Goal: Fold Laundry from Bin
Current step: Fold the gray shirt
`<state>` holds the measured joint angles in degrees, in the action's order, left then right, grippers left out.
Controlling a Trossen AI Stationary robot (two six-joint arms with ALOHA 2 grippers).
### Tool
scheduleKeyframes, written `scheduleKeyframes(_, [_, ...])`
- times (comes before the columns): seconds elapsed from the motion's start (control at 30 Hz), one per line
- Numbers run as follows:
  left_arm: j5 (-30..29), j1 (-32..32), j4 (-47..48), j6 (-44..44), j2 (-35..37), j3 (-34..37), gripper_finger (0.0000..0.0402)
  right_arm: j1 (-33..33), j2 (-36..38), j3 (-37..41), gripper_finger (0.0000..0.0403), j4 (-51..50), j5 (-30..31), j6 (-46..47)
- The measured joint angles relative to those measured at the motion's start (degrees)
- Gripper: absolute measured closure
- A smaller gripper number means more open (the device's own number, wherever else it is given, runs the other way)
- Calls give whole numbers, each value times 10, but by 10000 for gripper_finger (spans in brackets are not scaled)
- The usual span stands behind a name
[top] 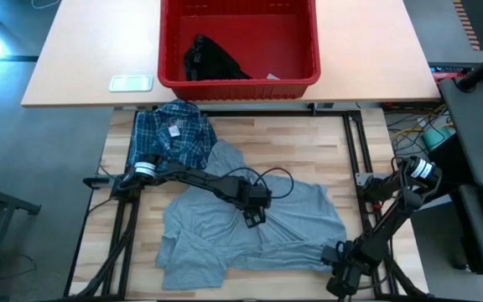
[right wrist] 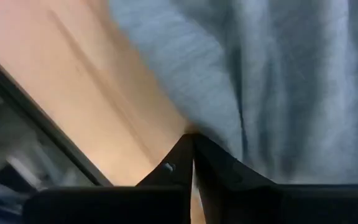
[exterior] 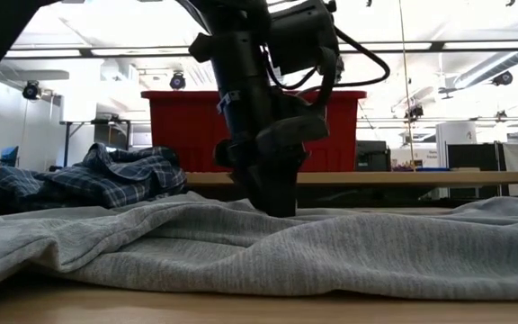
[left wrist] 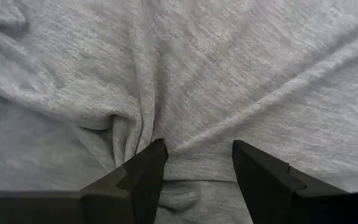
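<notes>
Wooden table (top: 309, 138) carries the grey T-shirt (top: 292, 210), spread but rumpled, no fold made yet. Behind it the red bin (top: 304, 50) holds a black garment (top: 212, 60); the plaid shirt (top: 174, 134) lies bunched in front, unfolded. Left claw (left wrist: 196, 163) presses mid-shirt, jaws parted over a pinched ridge. Right claw (right wrist: 192, 163) is closed at the shirt's near edge.

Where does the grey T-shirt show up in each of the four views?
High: grey T-shirt spread mid-table, below the plaid shirt.
Low: fills the foreground.
Left wrist: fills the picture.
Right wrist: upper right, over bare table.
Shared landmark: left claw, on the shirt in high, low and left wrist.
</notes>
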<state>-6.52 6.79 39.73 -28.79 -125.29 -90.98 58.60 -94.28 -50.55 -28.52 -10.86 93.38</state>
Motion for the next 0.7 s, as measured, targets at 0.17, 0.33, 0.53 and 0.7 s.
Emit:
scheduleKeyframes(0.17, [1,9,13,-4,3,0,208,22,19,-19,394,-9,-90,-25])
scheduleKeyframes(0.33, [9,16,17,-4,4,-25,200,19,98,-58,394,-101,39,-26])
scheduleKeyframes(0.53, [7,15,9,-5,6,-34,199,-3,109,-5,394,-137,87,-27])
scheduleKeyframes(0.7, [5,10,42,-2,7,-37,199,2,74,54,394,23,35,-6])
